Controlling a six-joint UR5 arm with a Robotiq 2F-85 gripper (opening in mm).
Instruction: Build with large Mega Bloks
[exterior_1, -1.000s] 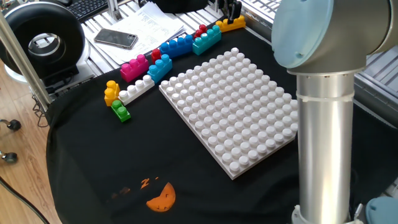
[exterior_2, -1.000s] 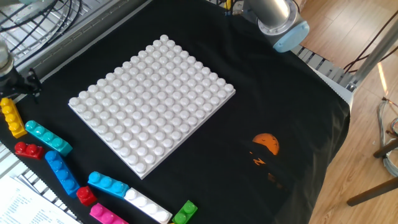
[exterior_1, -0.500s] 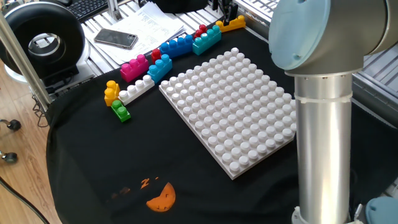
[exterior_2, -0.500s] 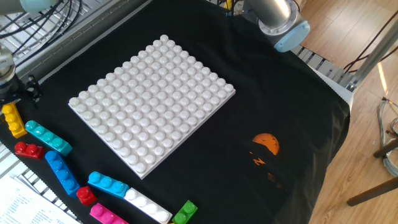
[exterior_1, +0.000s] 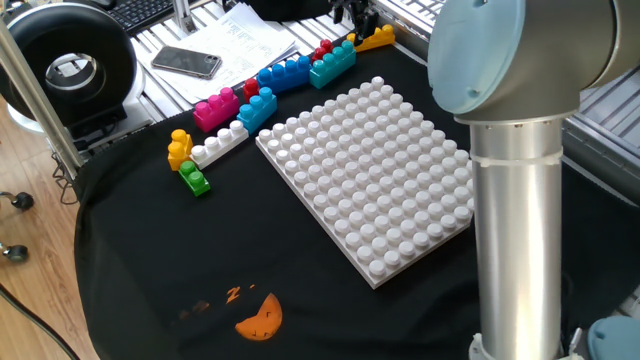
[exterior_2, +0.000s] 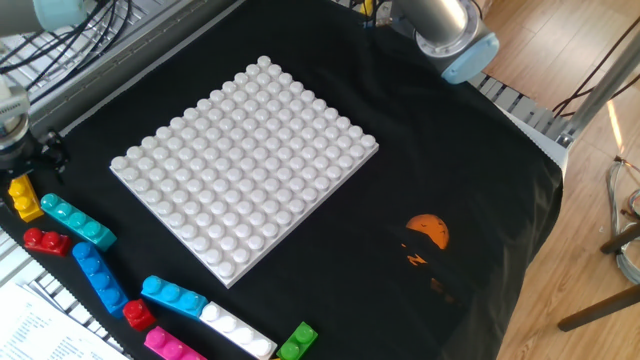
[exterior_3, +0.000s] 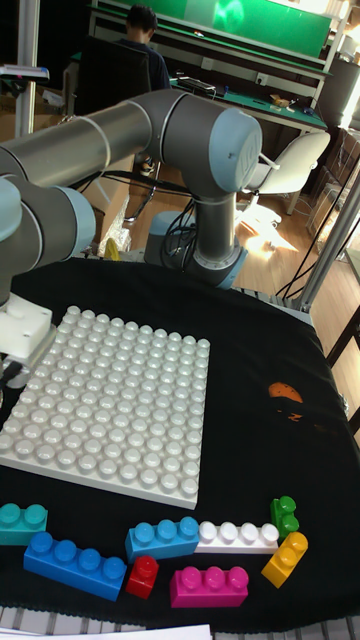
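My gripper (exterior_1: 358, 20) hangs at the far edge of the mat, fingers spread above one end of the yellow-orange brick (exterior_1: 380, 38). From the other side, the gripper (exterior_2: 28, 165) covers the top end of that yellow brick (exterior_2: 22, 197). Beside it, the large Mega Bloks lie in a loose row: teal (exterior_1: 333, 62), blue (exterior_1: 283, 74), small red (exterior_1: 322, 47), pink (exterior_1: 215, 108), white (exterior_1: 218, 143), yellow (exterior_1: 179, 148) and green (exterior_1: 194, 179). None of them sits on the white baseplate (exterior_1: 370, 170).
My arm's thick grey column (exterior_1: 525, 200) stands at the near right and hides that corner. A phone (exterior_1: 186, 62), papers and a black round device (exterior_1: 70, 65) lie beyond the mat's edge. An orange print (exterior_1: 260, 318) marks the black cloth.
The gripper has moved slightly along the mat's far edge and hangs above the end of the yellow-orange brick. No brick has shifted.
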